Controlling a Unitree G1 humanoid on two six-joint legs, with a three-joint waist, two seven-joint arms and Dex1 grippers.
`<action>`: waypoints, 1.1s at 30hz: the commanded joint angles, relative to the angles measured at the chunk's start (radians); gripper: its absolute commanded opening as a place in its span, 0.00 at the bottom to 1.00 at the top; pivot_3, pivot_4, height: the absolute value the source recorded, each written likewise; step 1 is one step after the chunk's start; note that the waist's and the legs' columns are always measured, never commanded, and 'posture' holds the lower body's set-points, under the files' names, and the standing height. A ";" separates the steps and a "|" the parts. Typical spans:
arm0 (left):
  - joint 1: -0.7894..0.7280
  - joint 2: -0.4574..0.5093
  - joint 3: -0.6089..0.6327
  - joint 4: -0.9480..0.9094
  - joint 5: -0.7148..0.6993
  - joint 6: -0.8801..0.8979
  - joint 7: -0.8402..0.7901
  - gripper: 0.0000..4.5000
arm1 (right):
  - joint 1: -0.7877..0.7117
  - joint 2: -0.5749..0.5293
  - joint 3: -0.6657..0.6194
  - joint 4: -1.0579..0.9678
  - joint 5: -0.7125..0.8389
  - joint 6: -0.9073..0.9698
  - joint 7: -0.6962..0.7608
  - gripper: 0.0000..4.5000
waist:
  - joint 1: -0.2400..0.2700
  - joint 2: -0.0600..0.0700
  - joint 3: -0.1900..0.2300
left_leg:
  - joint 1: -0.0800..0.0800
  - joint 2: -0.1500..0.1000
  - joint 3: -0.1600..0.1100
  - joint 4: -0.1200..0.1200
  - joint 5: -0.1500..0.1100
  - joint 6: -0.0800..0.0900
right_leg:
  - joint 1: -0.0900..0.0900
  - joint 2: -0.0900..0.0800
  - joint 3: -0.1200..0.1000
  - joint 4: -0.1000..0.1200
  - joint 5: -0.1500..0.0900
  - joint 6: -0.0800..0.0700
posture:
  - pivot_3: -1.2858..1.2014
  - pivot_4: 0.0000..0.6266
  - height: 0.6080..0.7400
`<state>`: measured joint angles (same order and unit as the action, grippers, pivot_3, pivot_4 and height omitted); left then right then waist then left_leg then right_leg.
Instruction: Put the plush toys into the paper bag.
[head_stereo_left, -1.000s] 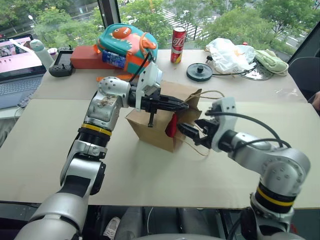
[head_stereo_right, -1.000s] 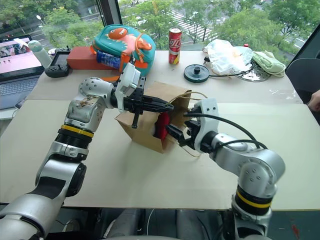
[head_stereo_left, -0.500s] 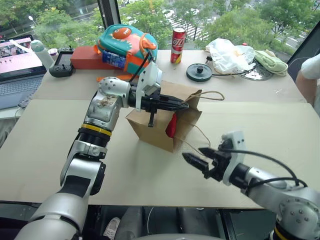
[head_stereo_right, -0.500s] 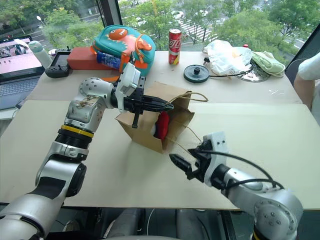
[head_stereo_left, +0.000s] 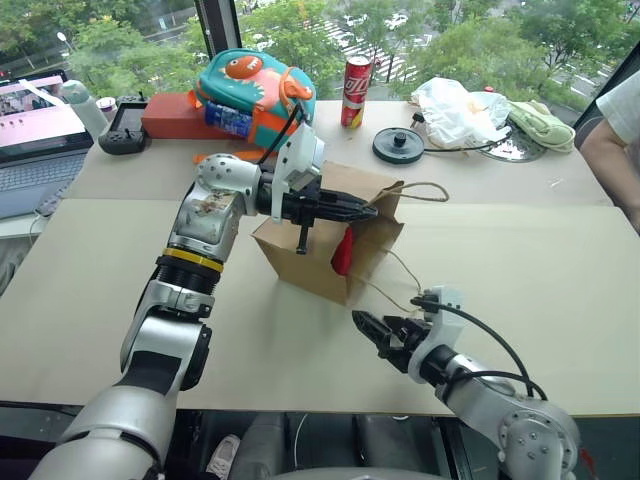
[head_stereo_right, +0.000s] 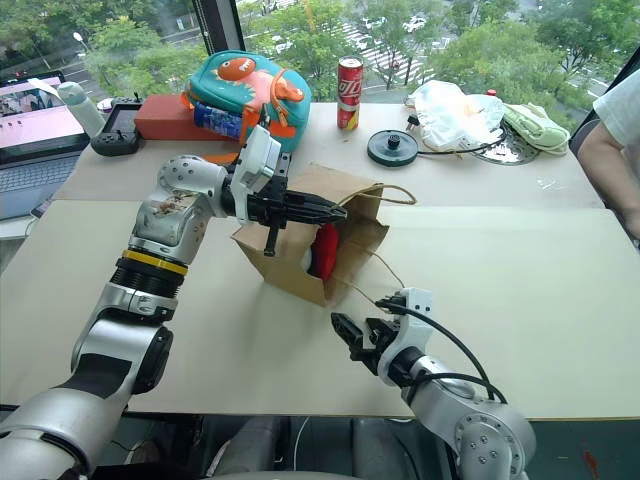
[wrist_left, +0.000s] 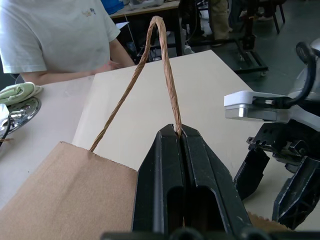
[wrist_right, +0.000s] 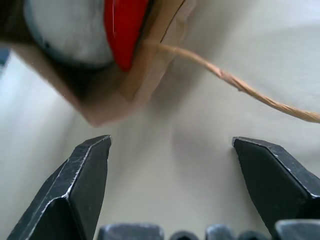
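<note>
Bare table (head_stereo_left: 520, 270) lies open right of the paper bag (head_stereo_left: 300, 262); backpack (head_stereo_left: 252, 90) crowds behind.

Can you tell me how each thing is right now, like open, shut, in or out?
paper bag: on its side, mouth open, held by one cord handle
red plush toy: inside the bag mouth
grey plush toy: inside the bag
left gripper: shut on the handle
right gripper: open, empty
soda can: upright
laptop: open, screen on
</note>
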<state>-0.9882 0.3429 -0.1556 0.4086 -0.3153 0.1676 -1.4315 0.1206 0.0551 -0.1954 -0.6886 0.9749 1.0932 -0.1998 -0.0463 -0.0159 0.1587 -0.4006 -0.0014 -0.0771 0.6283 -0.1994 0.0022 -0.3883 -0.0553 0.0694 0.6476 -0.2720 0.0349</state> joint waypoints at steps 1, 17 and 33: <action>-0.019 -0.001 0.012 -0.014 -0.010 -0.017 0.001 0.00 | -0.017 0.103 -0.061 0.096 0.061 -0.119 -0.047 0.96 | 0.001 0.000 0.000 | 0.001 0.000 0.000 0.000 0.000 0.000 | 0.001 0.000 0.001 0.000 0.000 0.000 | 0.52 0.24 1.00; -0.022 -0.002 0.010 -0.004 -0.003 -0.034 0.003 0.00 | -0.075 0.088 -0.005 0.229 0.238 -0.478 -0.170 0.96 | 0.003 0.000 0.000 | 0.000 -0.001 0.000 0.000 0.000 0.000 | 0.001 -0.001 0.000 0.000 0.000 0.000 | 0.52 0.24 1.00; -0.021 -0.002 0.006 -0.002 0.002 -0.042 0.000 0.00 | -0.066 0.029 0.068 0.194 0.225 -0.542 -0.149 0.00 | 0.001 0.000 0.000 | 0.000 -0.001 0.000 -0.001 0.000 0.000 | 0.000 0.000 0.001 0.000 0.000 0.000 | 0.52 0.24 1.00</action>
<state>-0.9882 0.3407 -0.1561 0.4103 -0.3134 0.1468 -1.4314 0.0506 0.0703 -0.1296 -0.4591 1.1987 0.5700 -0.3661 -0.0451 -0.0156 0.1586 -0.4004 -0.0021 -0.0766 0.6276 -0.1992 0.0021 -0.3880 -0.0558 0.0699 0.6473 -0.2718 0.0345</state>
